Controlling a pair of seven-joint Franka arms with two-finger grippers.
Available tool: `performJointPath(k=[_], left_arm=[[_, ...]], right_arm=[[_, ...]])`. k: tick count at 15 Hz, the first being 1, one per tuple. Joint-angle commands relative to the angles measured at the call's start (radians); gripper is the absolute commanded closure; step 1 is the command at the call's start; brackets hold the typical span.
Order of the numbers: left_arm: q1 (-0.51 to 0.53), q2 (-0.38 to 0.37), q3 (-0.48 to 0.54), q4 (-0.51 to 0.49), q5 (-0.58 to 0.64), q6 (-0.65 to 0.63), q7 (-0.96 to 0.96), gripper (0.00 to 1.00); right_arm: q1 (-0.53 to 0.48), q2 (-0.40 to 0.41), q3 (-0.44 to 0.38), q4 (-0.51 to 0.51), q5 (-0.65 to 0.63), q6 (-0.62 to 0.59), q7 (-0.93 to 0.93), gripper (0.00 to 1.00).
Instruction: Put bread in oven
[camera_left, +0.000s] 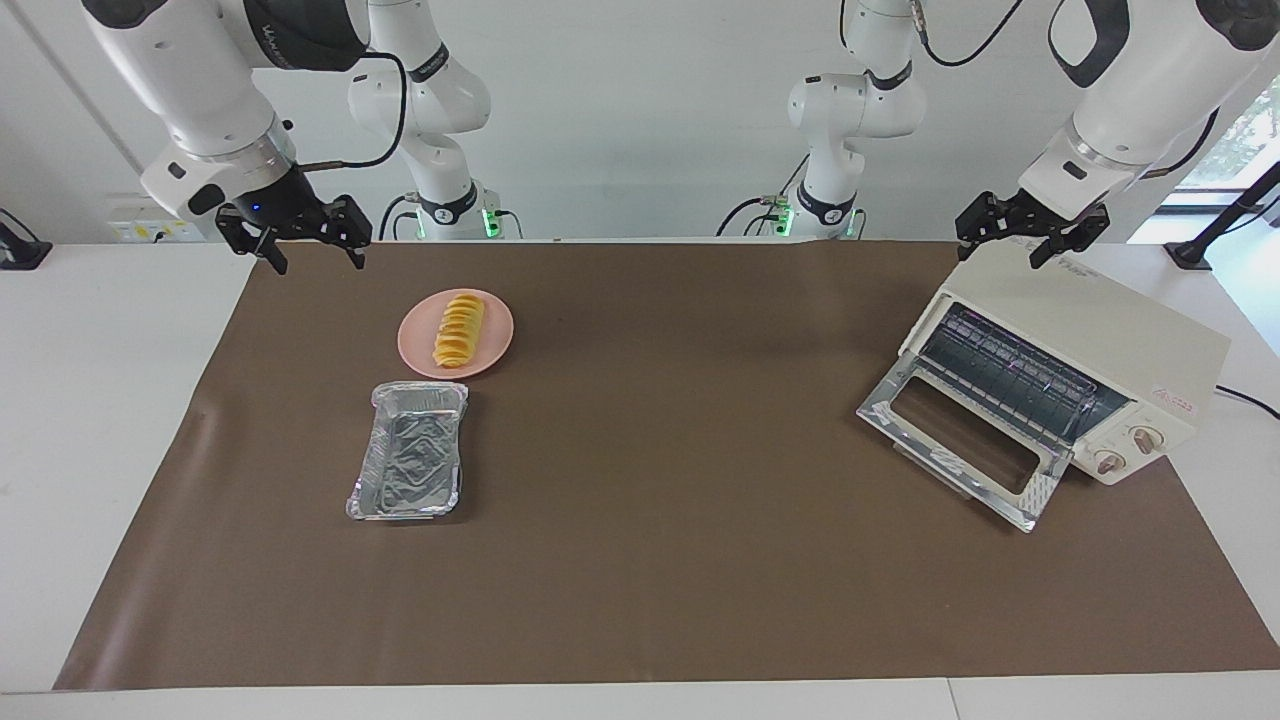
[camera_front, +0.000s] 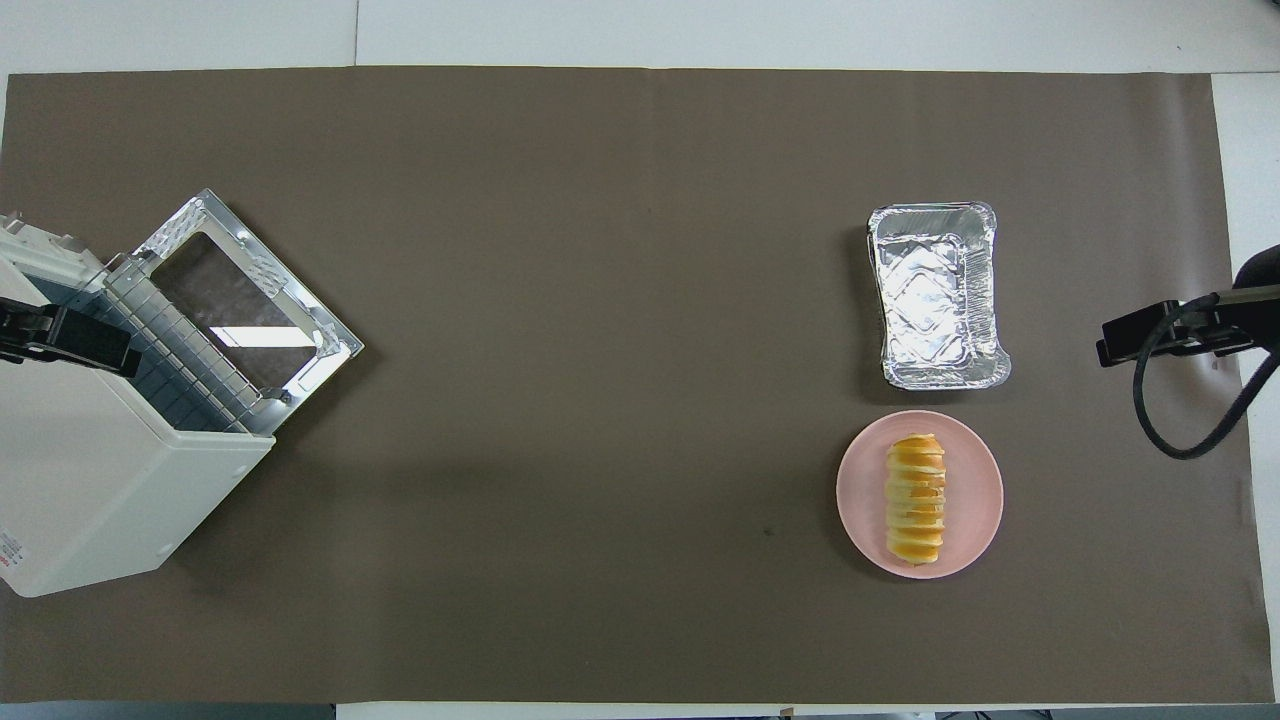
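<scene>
The bread (camera_left: 459, 330) (camera_front: 916, 499), a ridged yellow-orange loaf, lies on a round pink plate (camera_left: 420, 352) (camera_front: 862, 500) toward the right arm's end of the table. The cream-white oven (camera_left: 1100, 330) (camera_front: 100, 480) stands at the left arm's end. Its glass door (camera_left: 960, 440) (camera_front: 240, 300) is dropped open, showing the wire rack. My right gripper (camera_left: 318, 262) (camera_front: 1150, 335) hangs open in the air over the mat's edge, apart from the plate. Open and holding nothing, my left gripper (camera_left: 1003, 255) (camera_front: 70, 340) hovers over the oven's top.
A crinkled silver foil tray (camera_left: 410, 450) (camera_front: 935, 295) lies beside the plate, farther from the robots. A brown mat (camera_left: 680, 500) covers the table between the plate and the oven.
</scene>
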Motion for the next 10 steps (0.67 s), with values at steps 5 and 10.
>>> performJointPath(k=[5, 10], left_arm=[[0.005, -0.007, -0.004, 0.006, 0.015, -0.016, 0.003, 0.00], [0.005, -0.007, -0.004, 0.006, 0.015, -0.016, 0.003, 0.00]], right_arm=[[0.000, -0.031, 0.008, -0.048, -0.014, -0.013, -0.016, 0.00], [0.076, -0.160, 0.040, -0.318, 0.004, 0.120, 0.195, 0.00]])
